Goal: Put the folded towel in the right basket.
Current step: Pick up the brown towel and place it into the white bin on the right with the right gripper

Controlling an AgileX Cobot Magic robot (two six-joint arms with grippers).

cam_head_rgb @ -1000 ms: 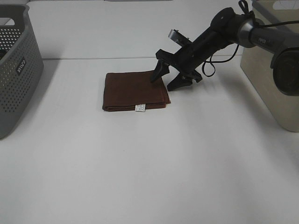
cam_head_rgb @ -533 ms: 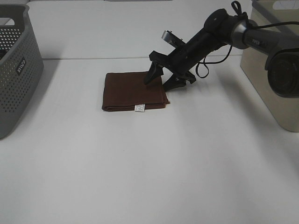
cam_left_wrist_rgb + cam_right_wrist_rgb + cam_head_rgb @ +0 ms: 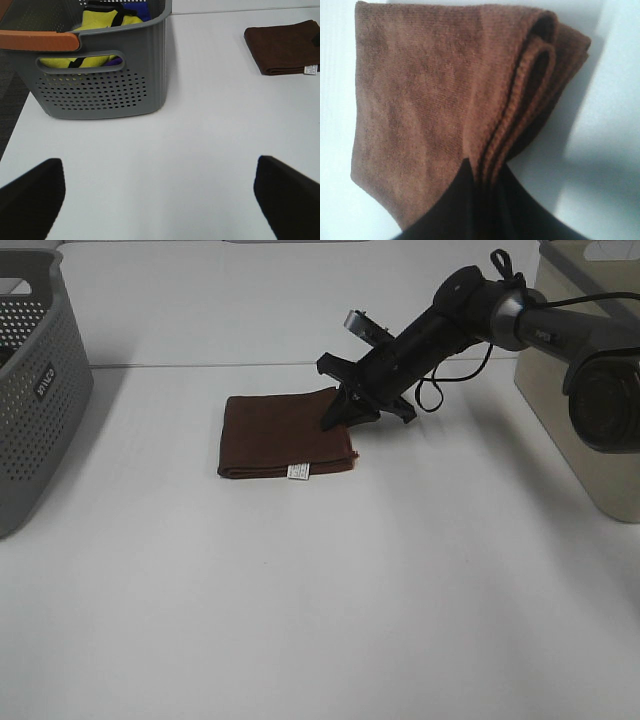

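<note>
The folded brown towel lies flat on the white table, a white tag on its near edge. My right gripper reaches in from the right and is shut on the towel's right edge. In the right wrist view the dark fingertips pinch the layered edge of the towel. The beige right basket stands at the far right. My left gripper is open and empty above the table, far from the towel; it is out of the exterior view.
A grey perforated basket stands at the left edge; the left wrist view shows the grey basket holding yellow and blue cloth, with an orange handle. A black cable hangs from the right arm.
My right gripper has moved left onto the towel's right edge and gone from open to shut on it. The towel lies where it was.
</note>
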